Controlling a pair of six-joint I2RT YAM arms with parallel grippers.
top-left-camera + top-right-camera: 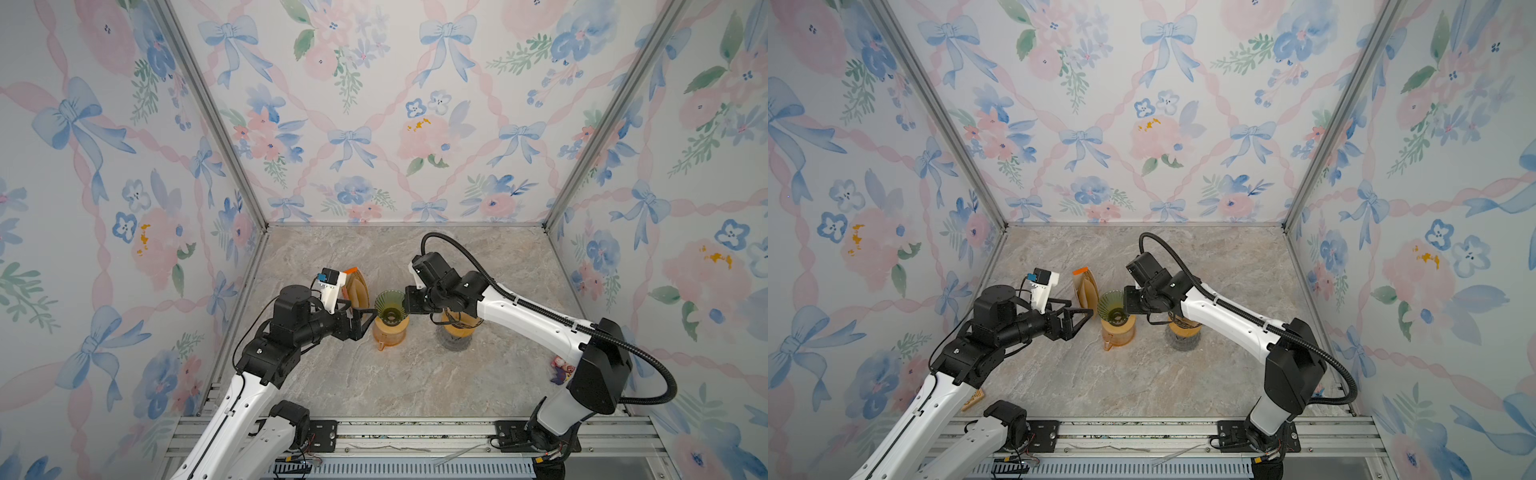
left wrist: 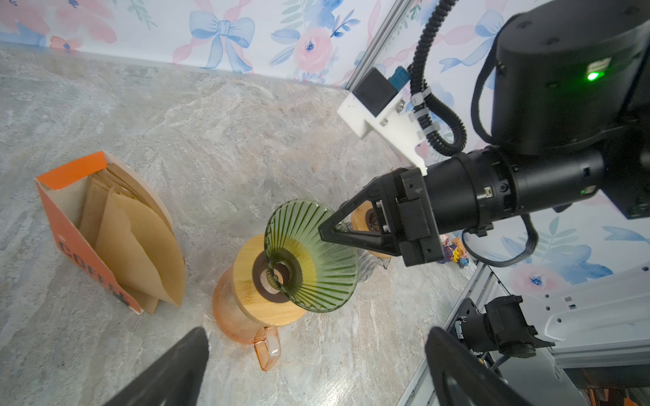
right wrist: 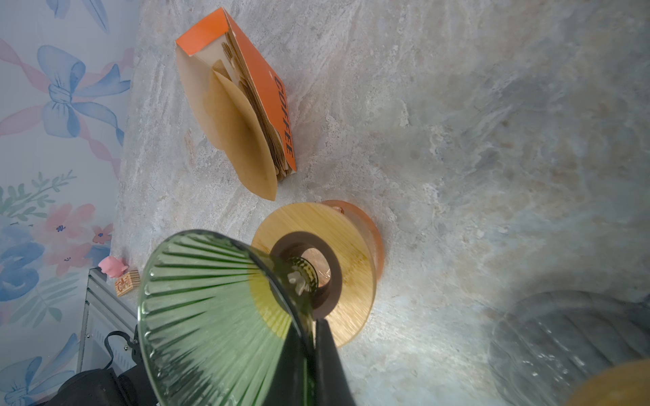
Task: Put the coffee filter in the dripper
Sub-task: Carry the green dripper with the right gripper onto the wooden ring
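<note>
Here, orange box (image 2: 70, 242) holding brown filters (image 2: 140, 246), right tool (image 2: 329, 234) pinching green dripper (image 2: 316, 274) at rim — left tool (image 1: 1080, 305) spread.

Walls (image 1: 395, 124) papered with blue bows, pink ribbons and flowers meet at metal corner posts (image 1: 219, 124) around an evenly lit grey marble-patterned tabletop (image 1: 374, 382), with a metal rail (image 1: 415, 432) along its near edge.

On the table (image 1: 415, 382), the carafe (image 1: 388, 332) stands near the middle with the dripper (image 1: 390, 305) tilted over its lid hole. The right gripper (image 2: 325, 233) meets the dripper's rim from the right. The box (image 1: 1084, 286) stands behind and left of the carafe, with filters (image 2: 140, 246) upright in it. The jar (image 1: 457, 332) stands right of the carafe, under the right arm. The left gripper (image 1: 1081, 305) is just left of the carafe, before the box.
</note>
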